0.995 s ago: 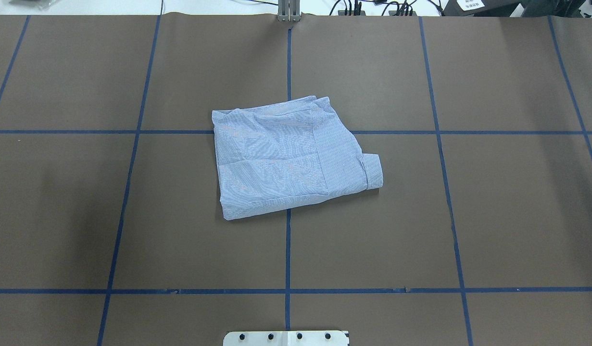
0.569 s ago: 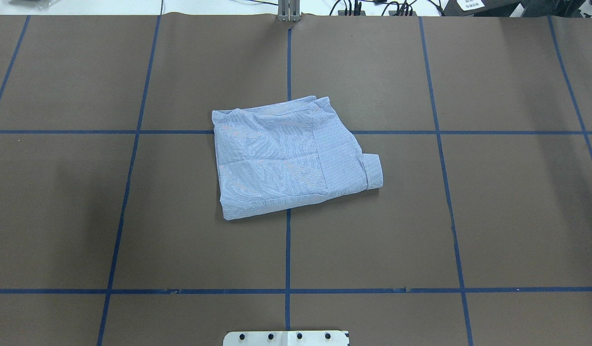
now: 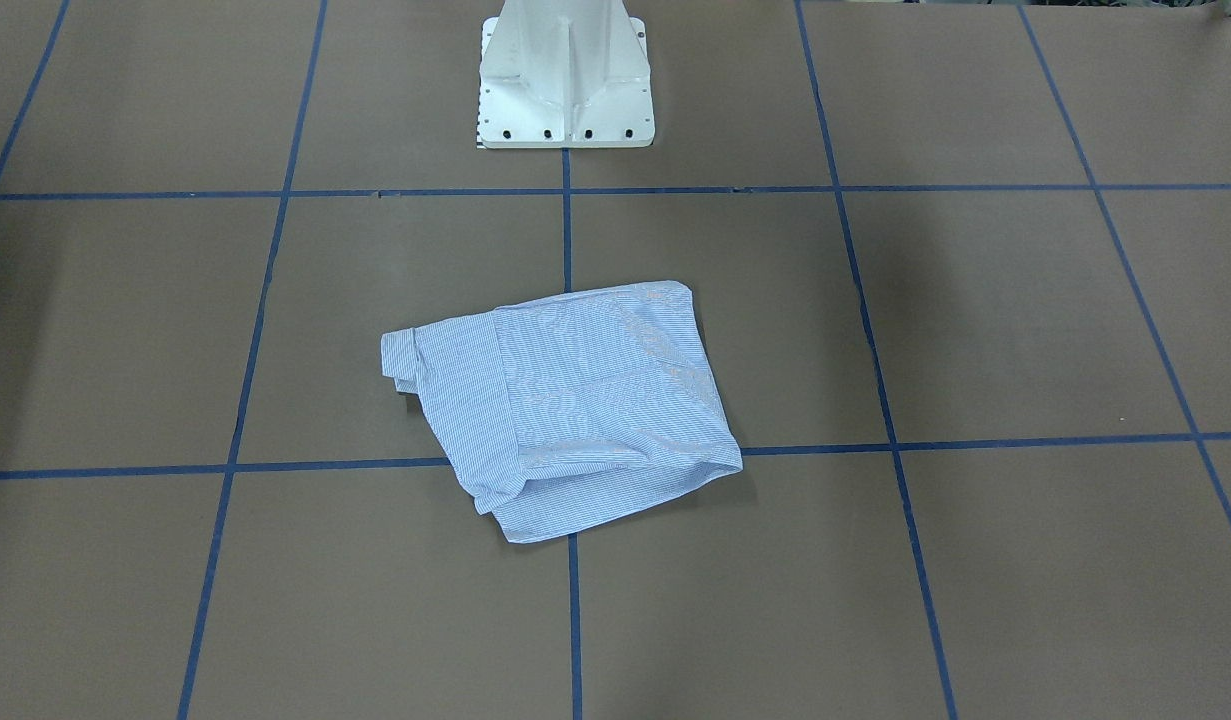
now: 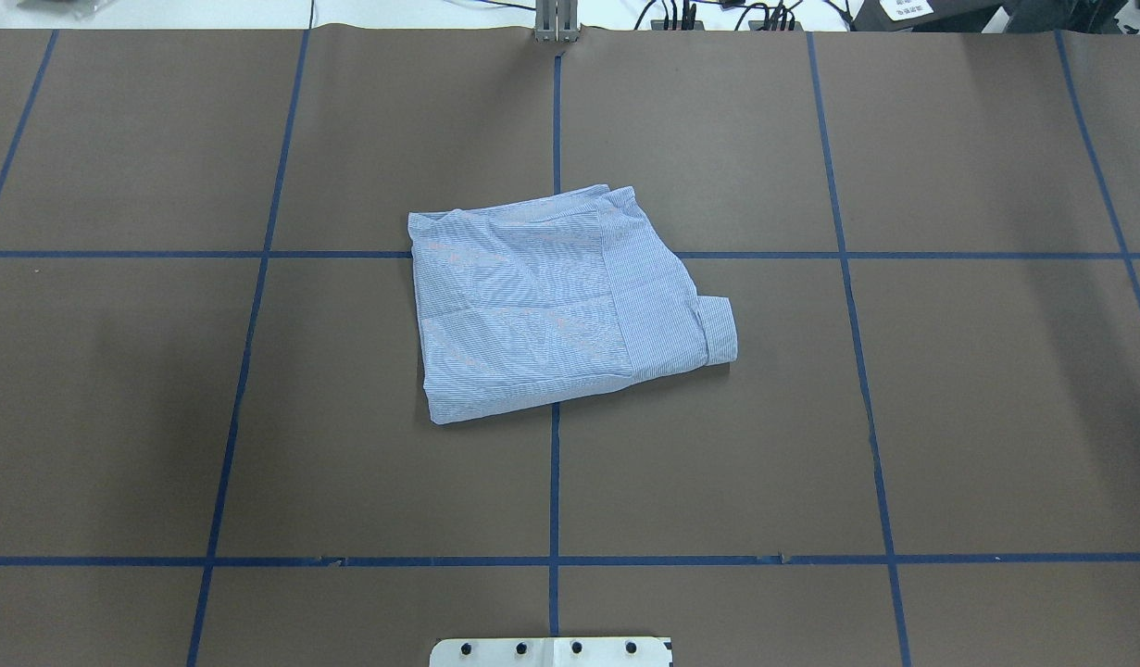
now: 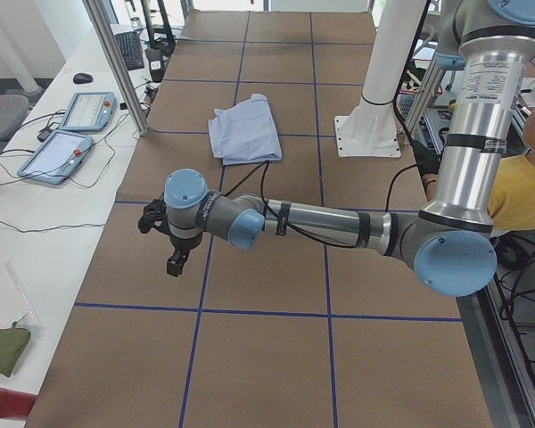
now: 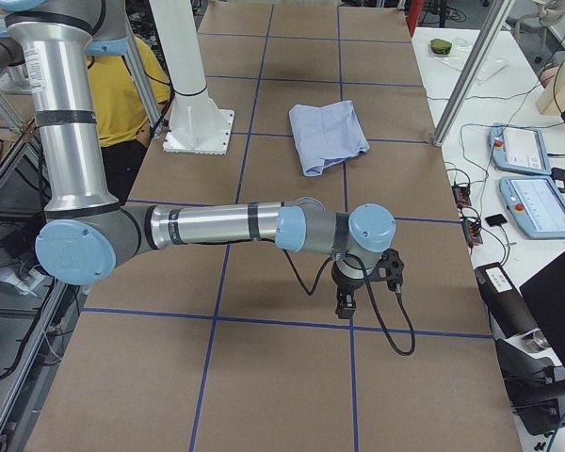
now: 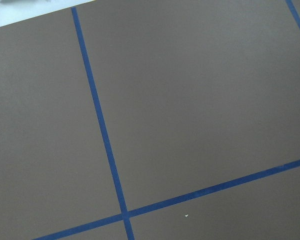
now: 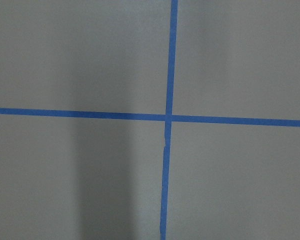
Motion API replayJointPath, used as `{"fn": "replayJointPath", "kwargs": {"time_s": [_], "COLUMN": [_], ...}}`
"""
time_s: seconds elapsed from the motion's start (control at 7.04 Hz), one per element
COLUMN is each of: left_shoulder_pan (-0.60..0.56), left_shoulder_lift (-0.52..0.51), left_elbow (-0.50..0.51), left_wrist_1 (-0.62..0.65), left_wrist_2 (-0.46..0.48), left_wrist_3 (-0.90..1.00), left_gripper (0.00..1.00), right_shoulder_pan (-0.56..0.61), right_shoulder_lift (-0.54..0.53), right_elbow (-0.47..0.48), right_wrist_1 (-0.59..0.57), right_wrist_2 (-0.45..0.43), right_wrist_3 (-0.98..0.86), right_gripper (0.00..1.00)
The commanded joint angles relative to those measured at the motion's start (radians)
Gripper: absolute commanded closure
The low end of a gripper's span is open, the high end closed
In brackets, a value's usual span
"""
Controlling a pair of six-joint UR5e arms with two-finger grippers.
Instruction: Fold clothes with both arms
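Observation:
The light blue-and-white striped shirt [image 4: 556, 301] lies folded into a rough rectangle at the middle of the brown table, a cuff sticking out at its right side; it also shows in the front-facing view [image 3: 565, 405] and both side views [image 5: 243, 131] [image 6: 328, 134]. No gripper touches it. My left gripper [image 5: 175, 261] shows only in the exterior left view, hanging over the table far from the shirt; I cannot tell if it is open or shut. My right gripper [image 6: 345, 303] shows only in the exterior right view, also far from the shirt; its state is unclear too.
The white pedestal base [image 3: 563, 75] stands at the table's robot side. Blue tape lines [image 4: 555, 482] grid the brown cover. Teach pendants [image 5: 67, 134] and cables lie on the white side bench. A person in yellow [image 6: 122, 80] sits behind the robot.

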Motion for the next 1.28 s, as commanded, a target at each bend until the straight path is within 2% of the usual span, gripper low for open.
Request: {"fn": "replayJointPath", "kwargs": {"time_s": [0.0, 0.28, 0.85, 1.14], "left_shoulder_pan": [-0.002, -0.002, -0.002, -0.002], "left_shoulder_lift": [0.001, 0.021, 0.056, 0.059], "left_elbow": [0.003, -0.003, -0.057, -0.059], "left_wrist_1": [0.001, -0.006, -0.028, -0.029], "left_wrist_2": [-0.005, -0.002, -0.003, -0.006], "left_wrist_3": [0.0, 0.0, 0.0, 0.002], "left_gripper": [0.0, 0.0, 0.0, 0.0], "right_shoulder_pan": [-0.001, -0.041, -0.047, -0.047], "right_shoulder_lift": [-0.035, -0.016, -0.028, -0.03], "right_elbow": [0.017, 0.024, 0.037, 0.03], "right_wrist_1": [0.043, 0.043, 0.136, 0.136], "right_wrist_2": [0.0, -0.003, 0.032, 0.029], "right_wrist_3": [0.0, 0.0, -0.008, -0.009], "right_gripper": [0.0, 0.0, 0.0, 0.0]}}
